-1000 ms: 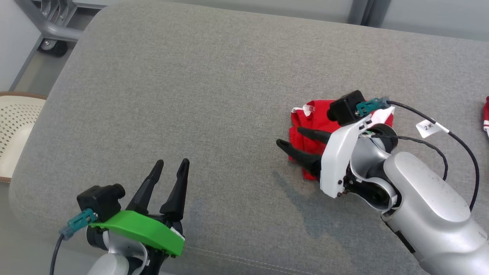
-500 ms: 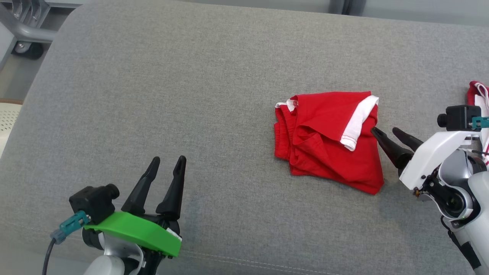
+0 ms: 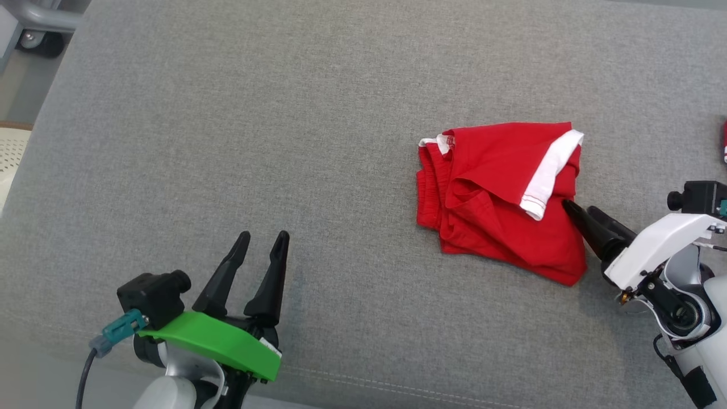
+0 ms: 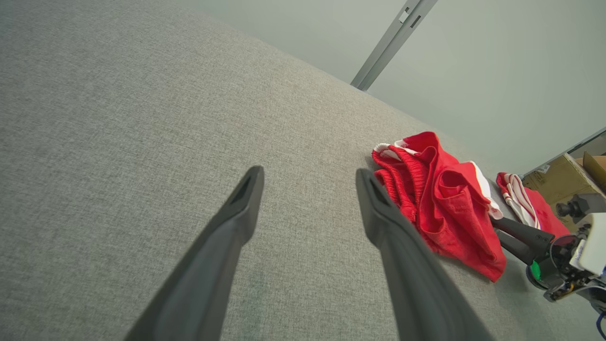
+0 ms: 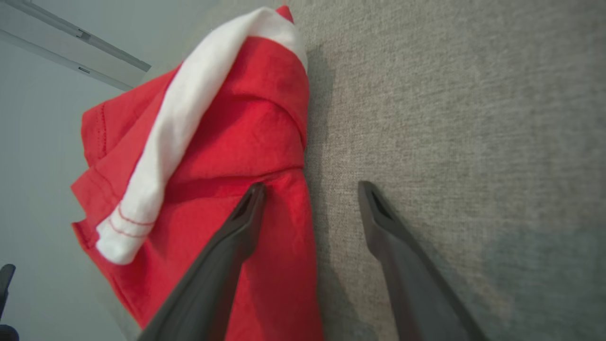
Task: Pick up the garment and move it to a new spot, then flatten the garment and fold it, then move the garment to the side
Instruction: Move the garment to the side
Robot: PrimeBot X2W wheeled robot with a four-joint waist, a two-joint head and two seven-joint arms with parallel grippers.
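The left gripper (image 3: 263,236) hovers over the near left part of the grey sofa cushion (image 3: 284,113). Its two dark fingers stand wide apart and point to the far side, with nothing between them and bare fabric below. The right gripper (image 3: 579,207) comes in from the near right with its fingers just as wide, pointing left at the garment (image 3: 500,193). It has hold of nothing. Its tips reach the garment's right edge, and I cannot tell whether they touch the cloth.

The garment lies right of the middle of the cushion, well apart from the left gripper. It is red and folded into a rough, lumpy bundle. Gathered ribbed edges are stacked on its left side, a loose flap lies across the top, and a white band runs down the right side to a rounded end.

The right wrist view shows how the right gripper (image 5: 311,186) sits. One finger lies over the red cloth (image 5: 227,142) and the other over bare grey fabric, with the garment's edge running between them. It also shows two lines of red stitching on the end of the white band.

The left wrist view looks past the spread left gripper (image 4: 308,173) and takes the garment (image 4: 445,208) from its ribbed side, with the right gripper (image 4: 497,227) at its far edge. Further right lies a second red and white piece of clothing (image 4: 525,203), and a cardboard box (image 4: 563,177) stands beyond it.
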